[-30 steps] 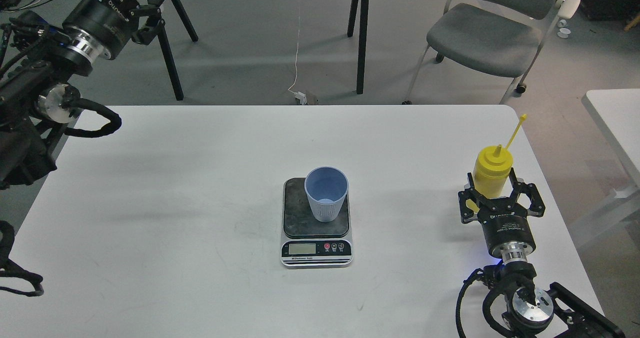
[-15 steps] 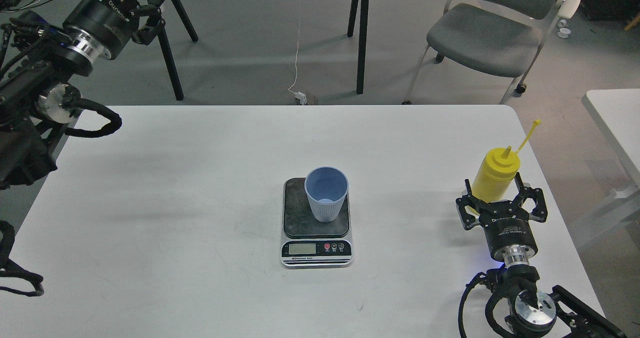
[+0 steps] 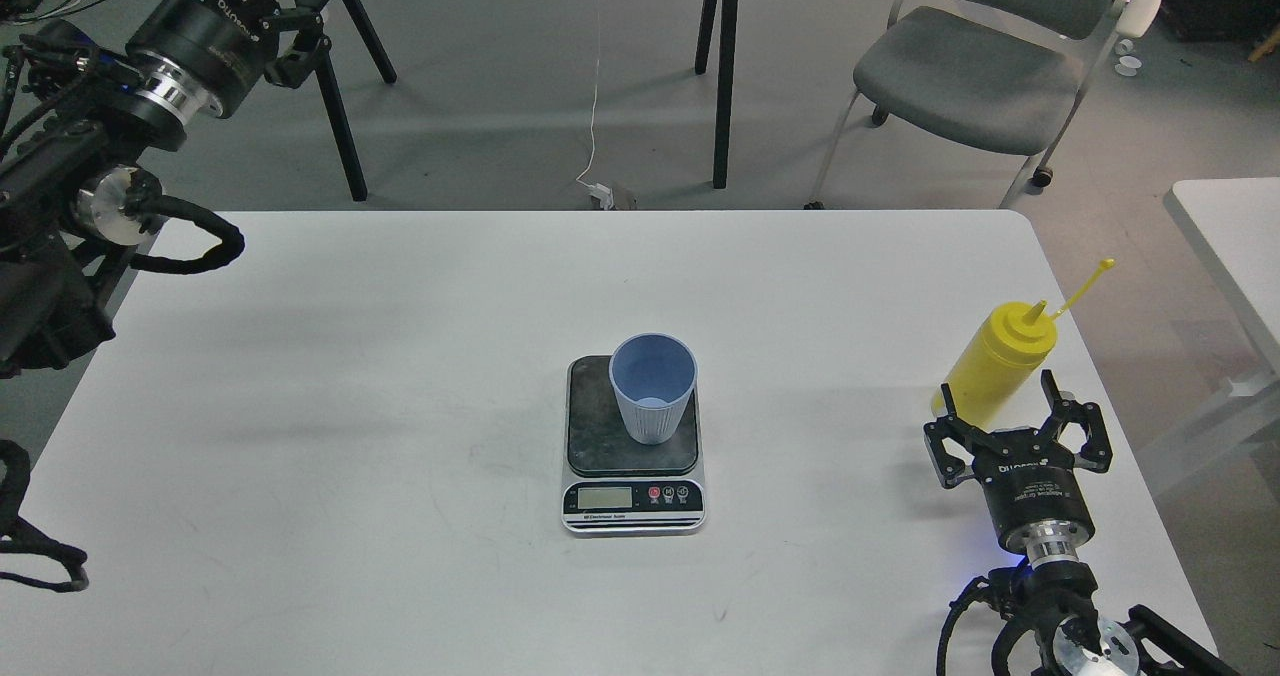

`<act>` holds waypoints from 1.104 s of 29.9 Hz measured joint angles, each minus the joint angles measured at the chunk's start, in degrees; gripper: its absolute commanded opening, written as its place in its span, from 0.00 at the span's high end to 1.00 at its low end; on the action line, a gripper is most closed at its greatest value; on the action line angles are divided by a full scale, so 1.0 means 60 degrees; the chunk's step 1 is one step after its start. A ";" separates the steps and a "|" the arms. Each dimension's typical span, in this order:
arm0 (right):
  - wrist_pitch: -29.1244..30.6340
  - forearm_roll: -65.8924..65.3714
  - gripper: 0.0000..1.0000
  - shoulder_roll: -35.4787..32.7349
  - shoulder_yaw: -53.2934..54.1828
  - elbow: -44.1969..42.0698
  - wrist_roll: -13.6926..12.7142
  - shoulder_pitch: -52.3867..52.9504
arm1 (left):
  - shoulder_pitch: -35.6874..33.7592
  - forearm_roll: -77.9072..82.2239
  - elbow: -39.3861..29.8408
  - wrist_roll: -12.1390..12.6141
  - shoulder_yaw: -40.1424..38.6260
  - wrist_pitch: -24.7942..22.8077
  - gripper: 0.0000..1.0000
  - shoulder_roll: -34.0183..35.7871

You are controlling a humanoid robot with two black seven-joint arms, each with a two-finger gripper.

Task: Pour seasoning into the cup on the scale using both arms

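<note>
Seasoning [image 3: 995, 364], a yellow squeeze bottle with domed cap and thin nozzle, stands upright just beyond our right gripper [image 3: 1018, 418], whose jaws stand apart around its base. Our left gripper [image 3: 300, 31] hangs well apart, jaws spread, holding nothing.

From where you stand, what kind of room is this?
Probably a robotics lab or test office, not a kitchen: a white worktable on bare grey floor, a grey office chair behind it, and a loose cable trailing to a plug on the floor.
</note>
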 measured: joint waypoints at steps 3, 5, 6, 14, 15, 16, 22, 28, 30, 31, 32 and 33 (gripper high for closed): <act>0.0000 -0.0002 0.01 -0.0205 0.0003 0.0313 0.0000 -0.0297 | 0.0001 0.0000 0.0000 0.0000 -0.0005 0.0000 0.06 -0.0002; 0.0000 -0.0002 0.01 -0.0387 0.0015 0.0535 0.0000 -0.0495 | 0.0000 0.0000 0.0000 0.0000 -0.0010 0.0000 0.06 -0.0002; 0.0000 -0.0003 0.01 -0.0486 0.0023 0.0653 0.0000 -0.0603 | 0.0000 0.0000 0.0000 0.0000 -0.0012 0.0001 0.06 -0.0002; 0.0000 -0.0062 0.01 -0.2026 0.0110 0.1176 0.0012 -0.1273 | -0.0018 -0.0013 -0.0014 0.0000 -0.0014 0.0000 0.06 -0.0002; 0.0000 -0.0081 0.01 -0.2322 0.0132 0.1092 0.0014 -0.1276 | -0.0018 -0.0013 -0.0017 0.0000 -0.0016 0.0000 0.06 -0.0002; 0.0000 -0.0112 0.01 -0.2655 0.0156 0.0962 0.0018 -0.1258 | -0.0018 -0.0014 -0.0021 0.0000 -0.0020 0.0001 0.06 -0.0002; 0.0000 -0.0710 0.01 -0.4526 0.0303 -0.0742 0.0000 0.0401 | 0.0009 -0.0035 -0.0064 0.0000 -0.0049 -0.0001 0.06 -0.0002; 0.0000 -0.3521 0.01 -0.5431 -0.0477 -0.3253 -0.0324 0.3754 | -0.0023 -0.0067 -0.0095 0.0000 -0.0135 0.0001 0.06 -0.0002; 0.0000 -0.4983 0.01 -0.5437 -0.1335 -0.4104 -0.0461 0.5409 | -0.0141 -0.0087 -0.0107 0.0000 -0.0147 -0.0002 0.06 -0.0012; 0.0000 -0.5476 0.02 -0.5428 -0.1760 -0.4417 -0.0499 0.6074 | -0.0170 -0.0092 -0.0107 0.0000 -0.0148 -0.0001 0.06 -0.0032; 0.0000 -0.5853 0.02 -0.5380 -0.2242 -0.4709 -0.0534 0.6760 | -0.0187 -0.0098 -0.0105 0.0000 -0.0148 0.0002 0.06 -0.0072; 0.0000 -0.6099 0.02 -0.5259 -0.2783 -0.4960 -0.0567 0.7417 | -0.0196 -0.0103 -0.0104 0.0000 -0.0149 0.0002 0.06 -0.0123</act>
